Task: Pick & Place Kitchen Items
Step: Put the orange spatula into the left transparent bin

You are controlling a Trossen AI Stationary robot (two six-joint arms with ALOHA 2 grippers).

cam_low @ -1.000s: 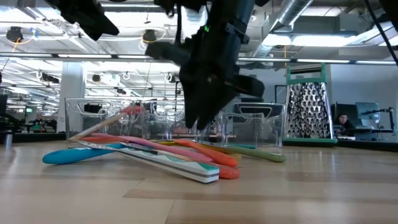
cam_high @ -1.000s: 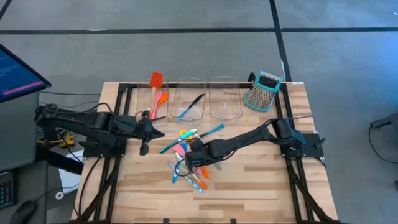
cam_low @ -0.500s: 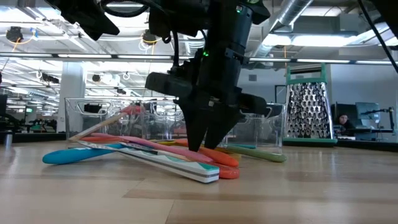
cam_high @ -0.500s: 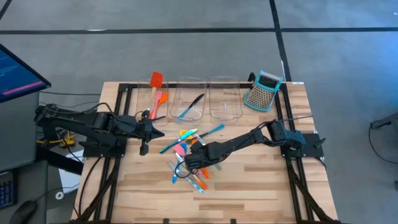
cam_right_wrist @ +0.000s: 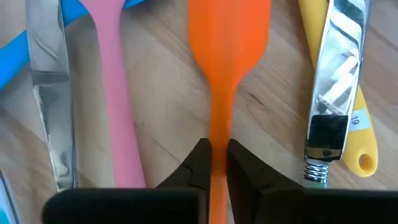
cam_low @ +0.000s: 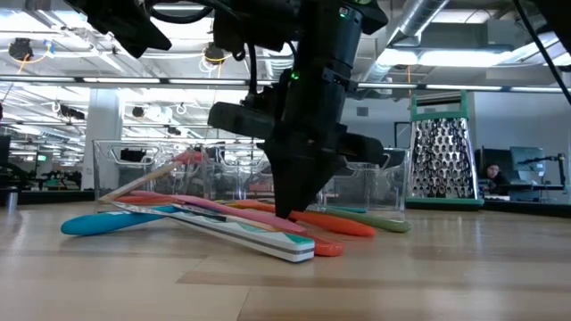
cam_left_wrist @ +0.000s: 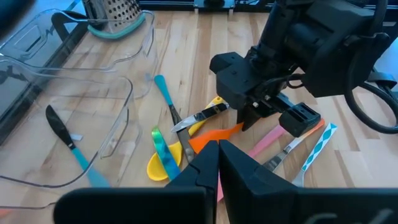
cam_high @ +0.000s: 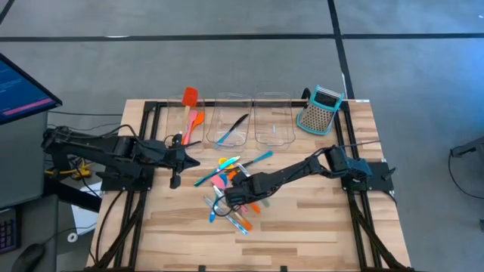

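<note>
Monitor (cam_high: 19, 85) is glowing at the far left, off the table. Left gripper (cam_high: 175, 159) is waiting at the nine o'clock side of the wooden table (cam_high: 318, 219), its fingers (cam_left_wrist: 239, 171) pressed together on nothing. Two spatulas (cam_high: 189, 113), red and orange, are lying at eleven o'clock beside the middle clear bin (cam_high: 229, 121), which is holding a black-bladed knife with a blue handle. At the table's centre the utensil pile (cam_high: 227, 193) is fanning out. Right gripper (cam_right_wrist: 214, 163) is standing in that pile, its fingers clenching the handle of the orange spatula (cam_right_wrist: 229, 50). In the wrist view, its long axis is running straight out from the gripper, blade pointing away, between a pink utensil (cam_right_wrist: 112, 93) and a yellow one (cam_right_wrist: 357, 134). Box grater (cam_high: 319, 110) is standing at one o'clock.
</note>
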